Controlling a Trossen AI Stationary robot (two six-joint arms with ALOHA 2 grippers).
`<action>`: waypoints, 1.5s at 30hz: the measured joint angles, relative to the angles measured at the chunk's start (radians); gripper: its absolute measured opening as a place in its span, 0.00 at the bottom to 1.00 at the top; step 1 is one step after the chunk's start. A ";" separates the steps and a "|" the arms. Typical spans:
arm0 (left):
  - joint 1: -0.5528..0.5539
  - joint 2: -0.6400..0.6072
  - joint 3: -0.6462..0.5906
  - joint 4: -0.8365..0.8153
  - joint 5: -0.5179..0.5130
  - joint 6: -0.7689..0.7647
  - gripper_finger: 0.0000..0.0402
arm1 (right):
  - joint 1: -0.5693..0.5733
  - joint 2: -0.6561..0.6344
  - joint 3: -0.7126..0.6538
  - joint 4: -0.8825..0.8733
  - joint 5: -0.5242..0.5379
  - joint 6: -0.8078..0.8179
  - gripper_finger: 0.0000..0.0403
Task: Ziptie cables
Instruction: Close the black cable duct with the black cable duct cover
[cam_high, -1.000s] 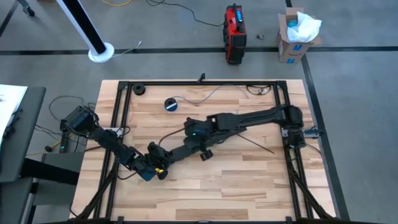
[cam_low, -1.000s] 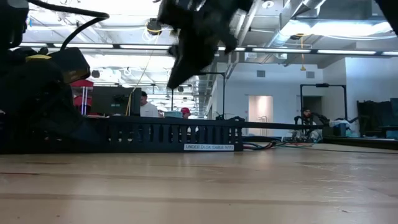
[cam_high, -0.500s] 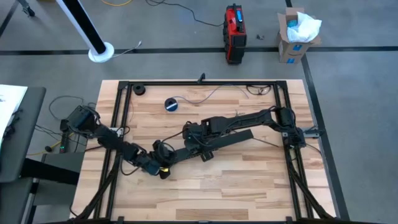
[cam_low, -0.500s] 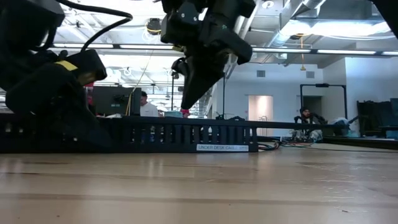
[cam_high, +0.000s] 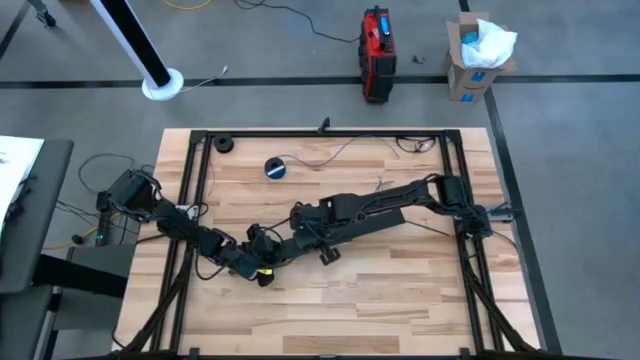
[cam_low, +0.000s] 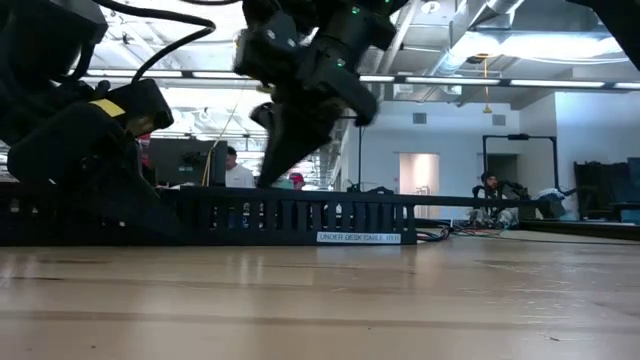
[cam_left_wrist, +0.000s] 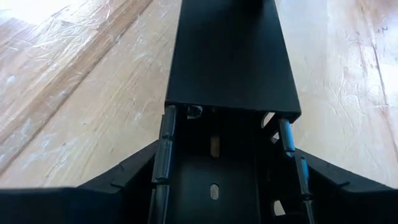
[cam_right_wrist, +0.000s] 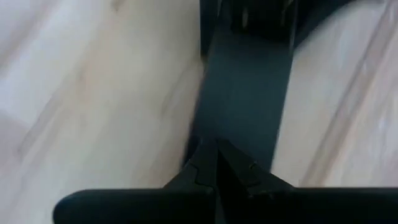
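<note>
The thin grey and dark cables (cam_high: 330, 153) lie loose along the far edge of the wooden bench (cam_high: 400, 290), well apart from both hands. Mid-bench, the left hand (cam_left_wrist: 224, 140) clamps one end of a long flat black slotted plastic strip (cam_high: 345, 222), and the right hand (cam_right_wrist: 216, 163), fingers pressed together, sits over the strip close by.

I read one label from here: a small white sticker (cam_low: 366, 238) on the side of the black slotted tray (cam_low: 280, 217), low in the middle of the low view. It seems to say "UNDER DESK CABLE", followed by a few characters too small for me to make out. The red case (cam_high: 377, 55) and the cardboard box (cam_high: 472, 65) at the top of the high view carry markings, but I can't read any of them.
</note>
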 joint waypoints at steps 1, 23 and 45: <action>0.003 0.000 0.000 0.001 0.001 0.004 0.64 | 0.000 0.001 0.000 0.032 -0.019 0.005 0.00; 0.171 0.000 -0.001 0.142 0.186 0.248 0.64 | 0.009 -0.032 0.010 -0.169 0.121 -0.065 0.00; 0.237 0.001 0.038 0.125 0.265 0.356 0.58 | 0.041 -0.025 0.007 -0.046 0.191 -0.043 0.00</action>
